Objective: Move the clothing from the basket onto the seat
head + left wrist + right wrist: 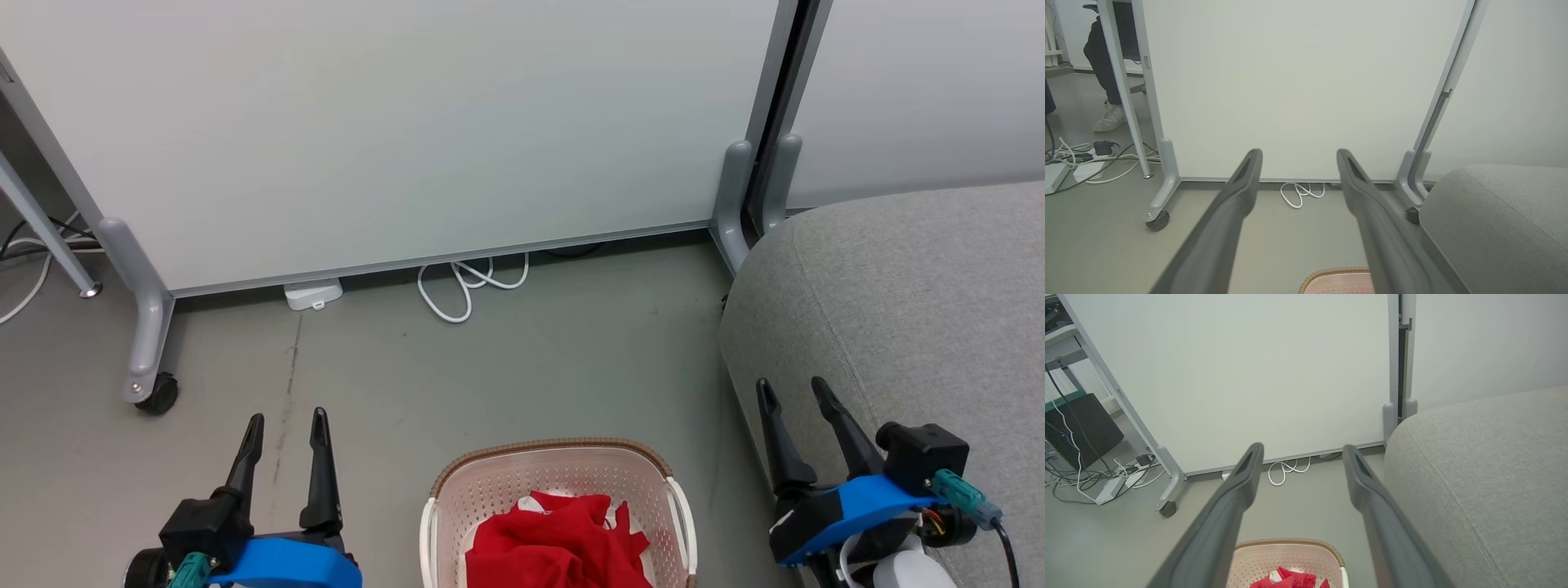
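Observation:
Crumpled bright red clothing (555, 543) lies inside the cream perforated basket (490, 490) on the floor at the bottom middle of the head view. In the right wrist view the clothing (1290, 580) peeks from the basket (1286, 555) at the bottom edge. The grey seat (914, 310) fills the right side; it is also at the right of the left wrist view, seat (1498, 220). My left gripper (286, 429) stands open left of the basket, holding nothing. My right gripper (796, 392) is open in front of the seat's edge, also holding nothing.
A white partition on grey wheeled legs (147, 343) stands behind the basket. A looped white cable (469, 286) and a white power block (313, 294) lie at its base. More cables (1081, 159) and a person's shoe (1110, 118) are at the far left.

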Controlling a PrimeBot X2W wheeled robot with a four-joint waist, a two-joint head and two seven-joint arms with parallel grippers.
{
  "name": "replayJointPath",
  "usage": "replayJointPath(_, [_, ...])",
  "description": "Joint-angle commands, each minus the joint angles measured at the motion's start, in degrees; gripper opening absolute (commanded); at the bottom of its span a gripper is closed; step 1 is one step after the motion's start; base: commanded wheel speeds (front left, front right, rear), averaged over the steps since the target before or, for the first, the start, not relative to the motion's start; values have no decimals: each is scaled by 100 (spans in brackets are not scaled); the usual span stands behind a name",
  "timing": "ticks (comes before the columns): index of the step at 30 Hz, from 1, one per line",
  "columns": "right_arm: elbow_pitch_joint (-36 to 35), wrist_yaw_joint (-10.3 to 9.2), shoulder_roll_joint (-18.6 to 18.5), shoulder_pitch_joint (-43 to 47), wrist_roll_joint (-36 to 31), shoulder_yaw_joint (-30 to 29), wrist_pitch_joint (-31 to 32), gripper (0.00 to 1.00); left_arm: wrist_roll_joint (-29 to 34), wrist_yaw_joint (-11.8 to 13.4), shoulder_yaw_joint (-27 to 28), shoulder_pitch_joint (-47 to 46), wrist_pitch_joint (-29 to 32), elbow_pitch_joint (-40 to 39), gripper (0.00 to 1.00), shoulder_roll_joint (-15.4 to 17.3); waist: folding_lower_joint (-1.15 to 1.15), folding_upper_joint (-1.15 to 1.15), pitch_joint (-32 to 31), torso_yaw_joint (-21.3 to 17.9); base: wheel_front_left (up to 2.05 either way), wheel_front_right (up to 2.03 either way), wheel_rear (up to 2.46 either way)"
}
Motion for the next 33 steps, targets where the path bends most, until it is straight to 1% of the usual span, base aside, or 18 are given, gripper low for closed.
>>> replayJointPath(1, [-10,11,-44,-106,-133,20,-54,100,122,17,-2,11,-56,-6,100,-3,0,0,0,-6,0,0,0])
replayJointPath(23, [8,13,-49,-133,-1075,50,-238,100,952,42,-84,90,-289,-13,100,-55,0,0,27,-24,0,0,0])
replayJointPath(33, [29,13,-49,-130,-1045,65,-251,100,958,4,-36,73,-298,22,100,-69,0,0,54,-11,0,0,0])
